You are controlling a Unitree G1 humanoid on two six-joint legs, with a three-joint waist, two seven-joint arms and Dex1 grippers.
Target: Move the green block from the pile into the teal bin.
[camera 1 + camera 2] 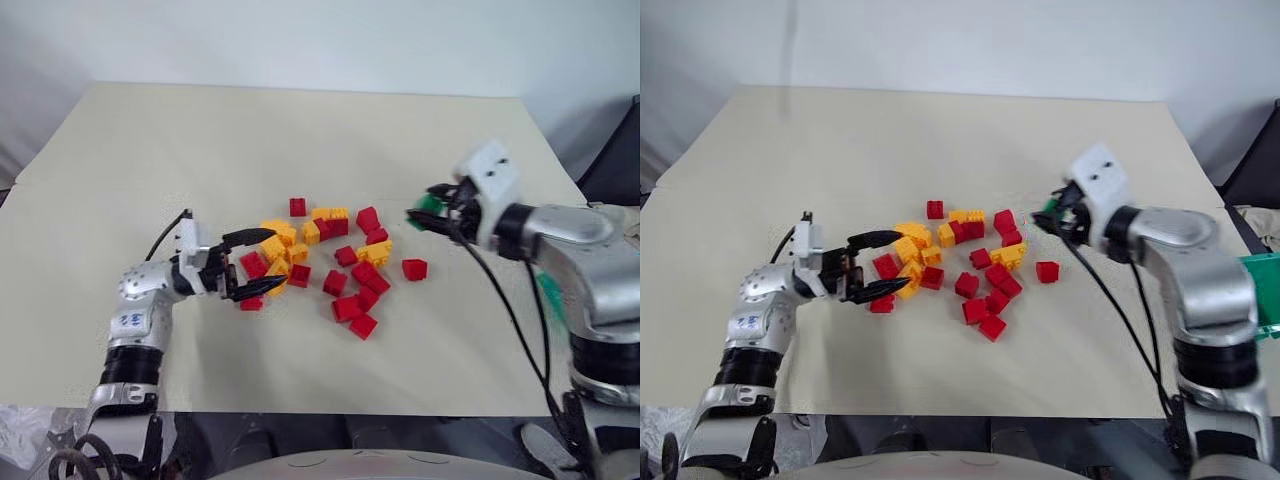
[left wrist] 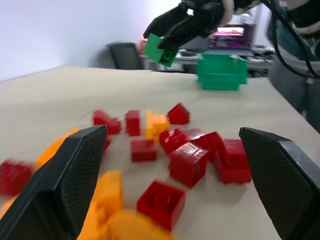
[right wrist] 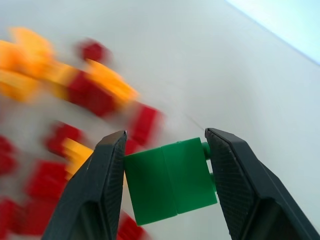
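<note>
On the pale bench (image 1: 300, 130) the pile (image 1: 330, 262) of red and orange-yellow bricks lies spread near the middle. Near the bench's right edge sits the teal bin (image 2: 222, 72) — well apart from the pile. At the pile's left side the left pincer (image 1: 252, 263) stands wide, its fingers either side of a few bricks, gripping none. To the right of the pile, raised off the bench, the right pincer (image 3: 165, 172) holds the green block (image 3: 170, 180) — clamped between both fingers.
</note>
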